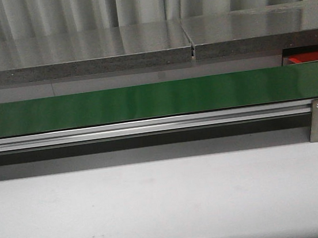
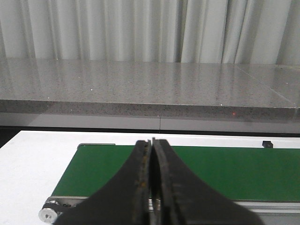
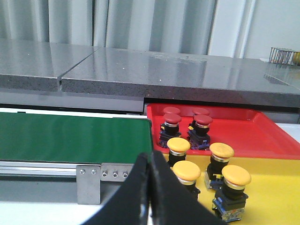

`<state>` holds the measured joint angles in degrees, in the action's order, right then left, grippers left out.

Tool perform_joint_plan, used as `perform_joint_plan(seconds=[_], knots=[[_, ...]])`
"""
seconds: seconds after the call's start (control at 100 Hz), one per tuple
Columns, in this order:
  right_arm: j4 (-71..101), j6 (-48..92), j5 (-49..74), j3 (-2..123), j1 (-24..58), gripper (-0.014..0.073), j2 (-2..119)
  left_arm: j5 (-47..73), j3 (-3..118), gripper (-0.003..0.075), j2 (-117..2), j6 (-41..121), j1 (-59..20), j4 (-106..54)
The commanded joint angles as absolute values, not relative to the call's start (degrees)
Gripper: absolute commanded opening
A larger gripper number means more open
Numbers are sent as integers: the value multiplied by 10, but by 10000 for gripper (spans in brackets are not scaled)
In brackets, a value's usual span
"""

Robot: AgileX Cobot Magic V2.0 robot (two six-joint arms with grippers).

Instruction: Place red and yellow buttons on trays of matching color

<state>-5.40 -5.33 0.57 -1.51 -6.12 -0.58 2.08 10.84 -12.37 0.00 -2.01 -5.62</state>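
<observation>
My left gripper (image 2: 152, 187) and right gripper (image 3: 150, 197) both hang with dark fingers pressed together, grasping nothing, above the long green conveyor belt (image 1: 156, 99), which carries no button. In the right wrist view, four red-capped push buttons (image 3: 187, 123) stand in the red plastic tray (image 3: 262, 133) at one o'clock; four yellow-capped push buttons (image 3: 206, 171) occupy the yellow tray (image 3: 276, 192) at three o'clock. Sorting appears complete or awaiting supply.

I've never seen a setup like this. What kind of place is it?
Probably a small sorting test station: a green conveyor belt, a red tray and a yellow tray holding matching push buttons, curtains behind.
</observation>
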Motion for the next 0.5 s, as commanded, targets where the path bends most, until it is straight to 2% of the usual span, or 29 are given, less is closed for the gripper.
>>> perform_joint_plan(seconds=[0.0, 0.33, 0.49], knots=[[-59, -52, -41, -2, -66, -90, -17, -29, 95, -20, -96, -8, -26, -57], [-59, -52, -41, -2, -66, -90, -17, -51, -19, -20, 23, -8, -26, -82], [-59, -52, -40, -2, -66, -90, -17, -33, -17, -20, 21, -8, -26, -82]])
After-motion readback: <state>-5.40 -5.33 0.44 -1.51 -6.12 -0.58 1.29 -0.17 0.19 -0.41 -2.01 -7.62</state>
